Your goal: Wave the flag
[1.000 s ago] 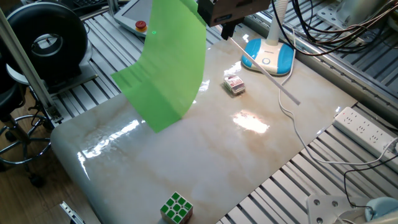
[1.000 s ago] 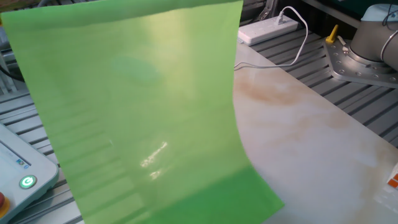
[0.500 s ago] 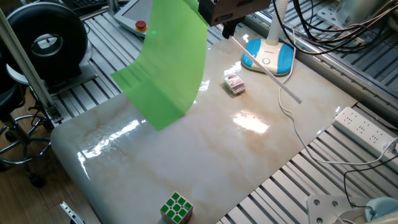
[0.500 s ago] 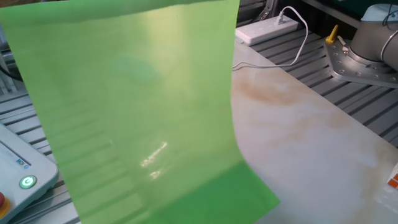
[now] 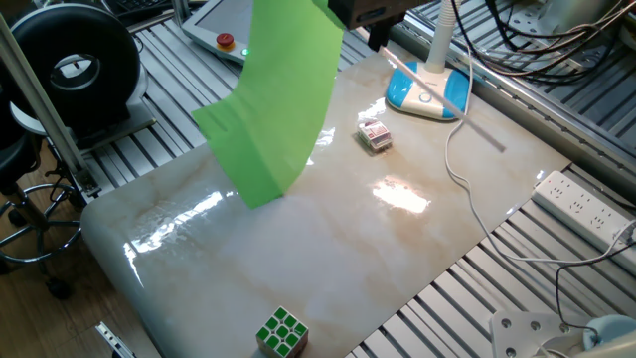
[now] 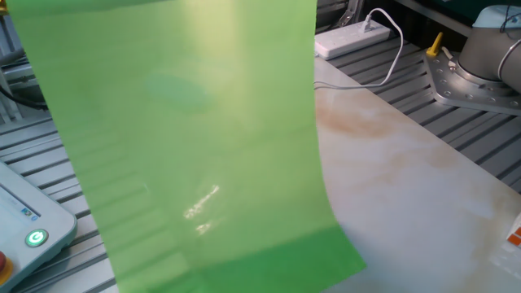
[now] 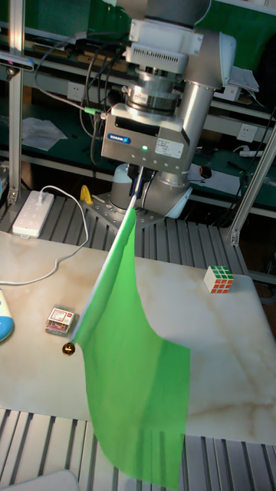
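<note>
The flag (image 5: 281, 104) is a big bright green sheet hanging over the table's far side. Its thin white stick (image 5: 452, 104) slants down to the right, blurred by motion. My gripper (image 5: 376, 35) at the top edge is shut on the stick. In the tall fixed view my gripper (image 7: 137, 182) holds the stick's upper end, and the flag (image 7: 134, 360) drapes down toward the table's front. The flag (image 6: 187, 146) fills most of the other fixed view, where my gripper is out of view.
A green and white puzzle cube (image 5: 281, 331) sits at the near edge and a small clear box with a red and white label under the stick. A blue and white lamp base (image 5: 427, 89), a power strip (image 5: 581, 209) with cable and the arm's base (image 6: 488, 65) border the marble tabletop (image 5: 328, 249).
The flag has swung a little to the right. Its stick has shifted right and away, and now shows motion blur. The cube and the small box have not moved.
</note>
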Robot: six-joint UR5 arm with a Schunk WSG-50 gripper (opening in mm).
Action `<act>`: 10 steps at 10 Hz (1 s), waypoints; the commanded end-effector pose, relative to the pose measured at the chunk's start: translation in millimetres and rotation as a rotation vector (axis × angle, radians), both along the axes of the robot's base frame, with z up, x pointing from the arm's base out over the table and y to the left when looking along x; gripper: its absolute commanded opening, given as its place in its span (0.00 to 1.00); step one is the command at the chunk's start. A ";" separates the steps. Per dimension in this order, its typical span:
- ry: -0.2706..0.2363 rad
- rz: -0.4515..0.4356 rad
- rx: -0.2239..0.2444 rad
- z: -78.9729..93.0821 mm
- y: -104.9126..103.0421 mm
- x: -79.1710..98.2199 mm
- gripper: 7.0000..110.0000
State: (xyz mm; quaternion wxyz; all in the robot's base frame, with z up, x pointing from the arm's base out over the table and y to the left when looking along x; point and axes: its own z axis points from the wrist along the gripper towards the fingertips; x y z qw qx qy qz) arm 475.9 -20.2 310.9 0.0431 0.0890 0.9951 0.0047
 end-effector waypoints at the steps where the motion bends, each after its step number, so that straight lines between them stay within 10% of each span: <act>1: 0.029 0.015 -0.003 34.9 -4.7 -11.3 0.00; 5: 0.069 -0.013 -0.011 79.6 14.9 -23.3 0.00; 10: 0.060 0.023 -0.048 95.3 22.6 -19.8 0.00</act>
